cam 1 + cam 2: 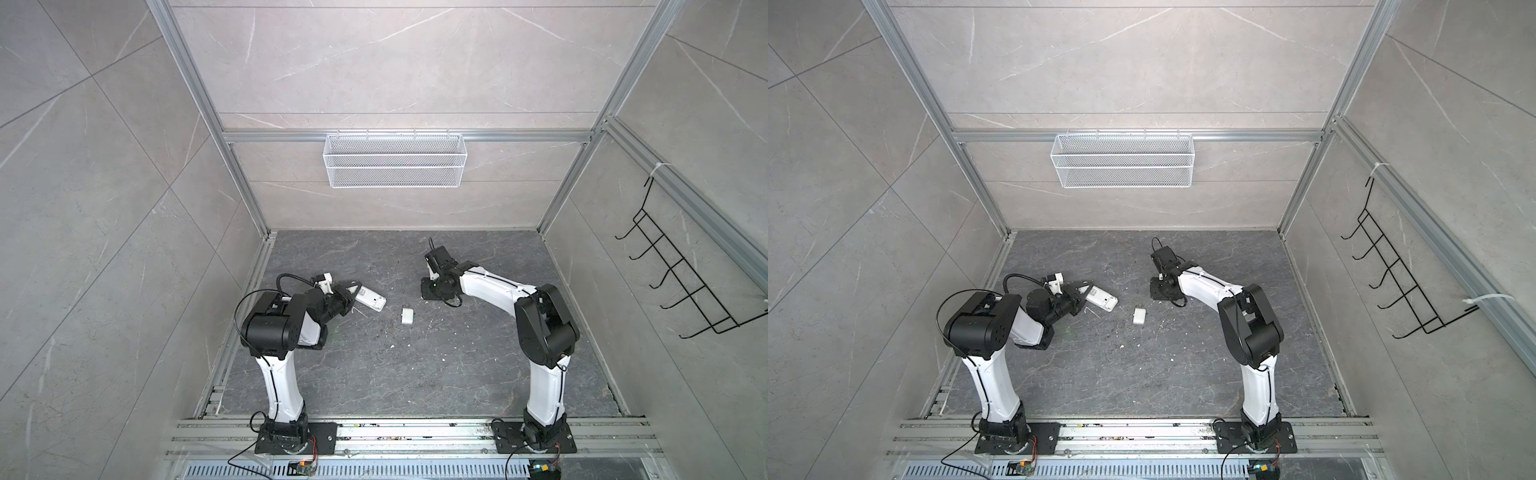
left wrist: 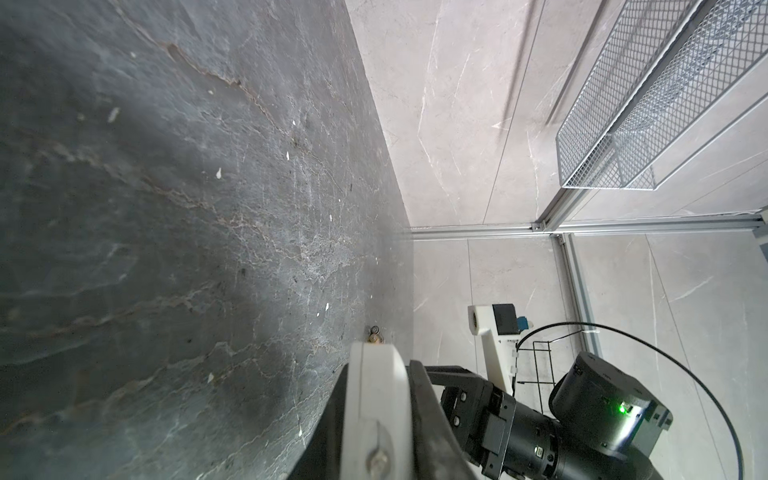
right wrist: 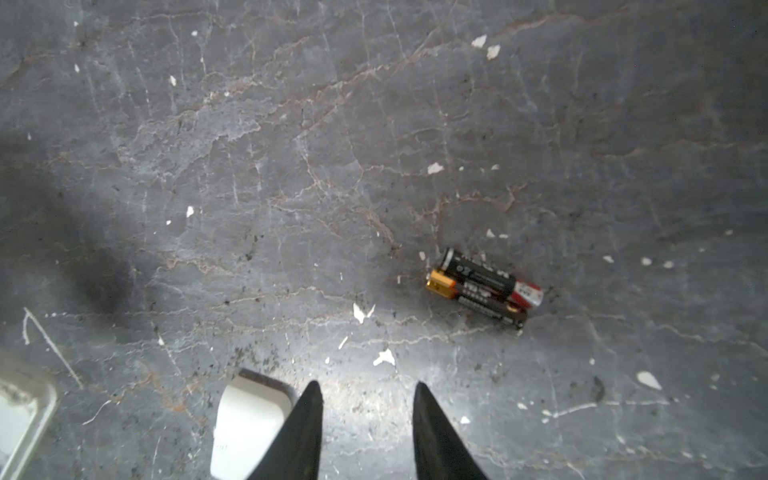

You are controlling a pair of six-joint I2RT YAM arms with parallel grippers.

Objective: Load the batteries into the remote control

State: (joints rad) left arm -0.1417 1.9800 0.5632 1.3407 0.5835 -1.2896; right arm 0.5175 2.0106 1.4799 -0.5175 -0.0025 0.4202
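The white remote control (image 1: pixel 370 300) (image 1: pixel 1104 300) is held just above the dark floor, left of centre. My left gripper (image 1: pixel 348 296) (image 2: pixel 380 370) is shut on one end of it. In the left wrist view the remote's edge (image 2: pixel 376 399) fills the gap between the two black fingers. Two dark batteries (image 3: pixel 484 287) lie side by side on the floor, touching; they show clearly as batteries (image 2: pixel 375 333) in the right wrist view. The right arm (image 1: pixel 478 286) hides them in both top views. My right gripper (image 3: pixel 368 386) hovers open short of them, nothing between its fingers.
A small white squarish cover piece (image 1: pixel 407 315) (image 3: pixel 249 428) lies on the floor between the arms, beside my right gripper's finger. A white wire basket (image 1: pixel 395 162) hangs on the back wall. A black hook rack (image 1: pixel 673 274) hangs on the right wall. White specks dot the floor.
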